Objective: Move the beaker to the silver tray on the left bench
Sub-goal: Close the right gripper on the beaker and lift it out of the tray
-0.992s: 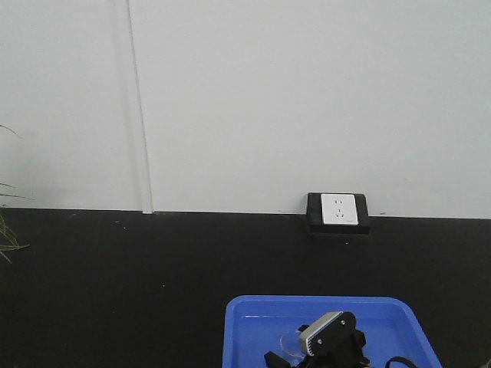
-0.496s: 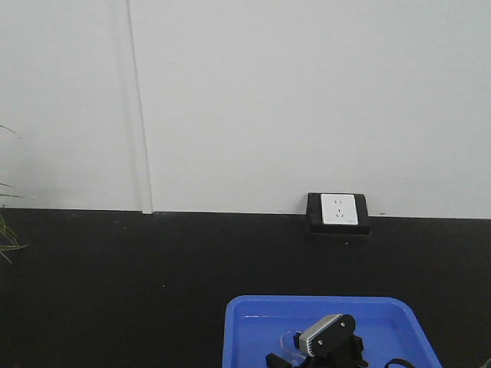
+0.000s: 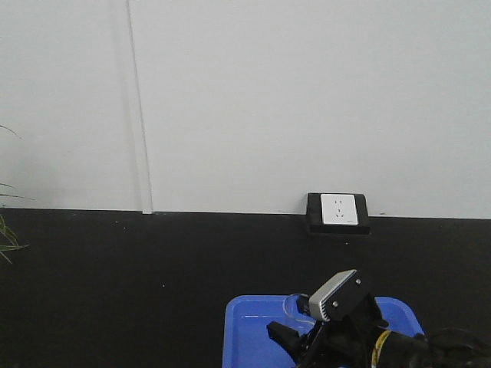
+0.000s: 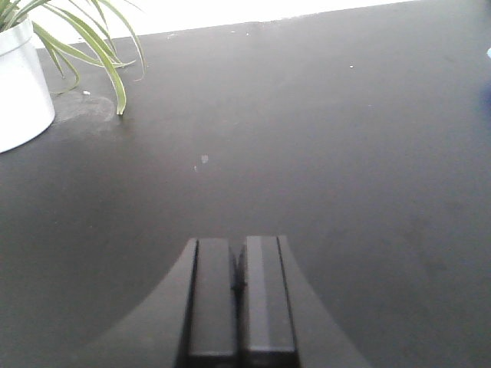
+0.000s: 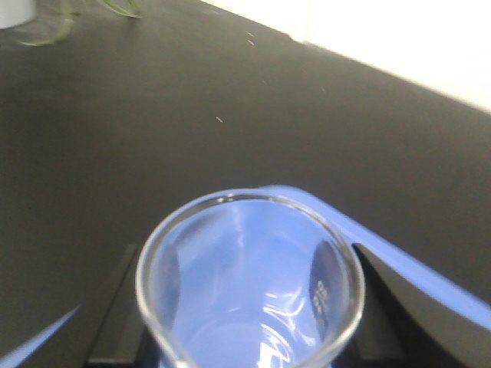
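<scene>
One beaker (image 5: 249, 295) in right fingers (image 5: 116, 322), one blue tray (image 3: 252, 331)

In the front view the blue tray (image 3: 245, 330) runs off the edge at 6 o'clock, and the right arm (image 3: 337, 295) hides part of the beaker (image 3: 294, 304). In the right wrist view the beaker's base is cut off at 6 o'clock. There the right tool (image 5: 249, 303) shows only as dark blurred fingers (image 5: 115, 322) at 3 and 9 o'clock of the glass. The left wrist view crops the plant (image 4: 115, 84) and white pot (image 4: 19, 92) at 10 o'clock, and the left tool (image 4: 238, 261) at 6 o'clock.
</scene>
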### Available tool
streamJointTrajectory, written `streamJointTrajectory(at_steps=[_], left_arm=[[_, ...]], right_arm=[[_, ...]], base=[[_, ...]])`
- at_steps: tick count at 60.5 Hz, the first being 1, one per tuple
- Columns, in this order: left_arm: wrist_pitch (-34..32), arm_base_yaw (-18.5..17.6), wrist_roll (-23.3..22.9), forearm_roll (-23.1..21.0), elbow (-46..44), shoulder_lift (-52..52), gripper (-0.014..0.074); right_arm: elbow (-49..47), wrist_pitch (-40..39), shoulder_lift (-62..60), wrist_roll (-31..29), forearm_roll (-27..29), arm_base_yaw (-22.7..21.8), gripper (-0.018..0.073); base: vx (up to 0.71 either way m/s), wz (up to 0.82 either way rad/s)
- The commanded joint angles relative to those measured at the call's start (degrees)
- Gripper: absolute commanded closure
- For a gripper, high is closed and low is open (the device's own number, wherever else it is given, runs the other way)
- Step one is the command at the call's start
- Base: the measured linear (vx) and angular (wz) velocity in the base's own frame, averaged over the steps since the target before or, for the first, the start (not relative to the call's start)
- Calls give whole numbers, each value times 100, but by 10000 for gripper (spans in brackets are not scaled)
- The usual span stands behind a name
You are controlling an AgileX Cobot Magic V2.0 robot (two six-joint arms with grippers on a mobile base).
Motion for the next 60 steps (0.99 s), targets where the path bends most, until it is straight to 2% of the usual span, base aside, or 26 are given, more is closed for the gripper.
streamJointTrajectory(at_steps=[1, 5, 11, 21, 22, 23, 37, 41, 60], left_arm=[[-462, -31, -10, -16, 114, -40, 595], [-462, -31, -10, -16, 114, -40, 595], [-462, -31, -10, -16, 114, -40, 595], [-462, -31, -10, -16, 114, -40, 595], [-462, -31, -10, -16, 114, -40, 595], [-462, -31, -10, -16, 114, -40, 595], [-462, -31, -10, -16, 114, -40, 595], [-462, -31, -10, -16, 114, -40, 595], [-462, -31, -10, -16, 114, -40, 595]], right_arm=[[-123, 135, -954, 1026, -616, 6, 575], [-123, 493, -1410, 1757, -919, 6, 575], [-123, 1018, -2067, 2452, -1547, 6, 575], [-123, 1440, -2939, 3722, -2560, 6, 575], [-123, 1457, -3030, 3903, -2730, 6, 575], [-123, 1502, -3355, 4640, -3440, 6, 575], [-123, 1484, -3973, 6939, -5911, 6, 575], [-123, 1486, -4021, 7166, -5975, 6, 575], [-123, 1475, -4002, 7141, -5975, 6, 573]], base=[[0, 0], [0, 0], [0, 0], [0, 0], [0, 0], [0, 0], [0, 0], [0, 0], [0, 0]])
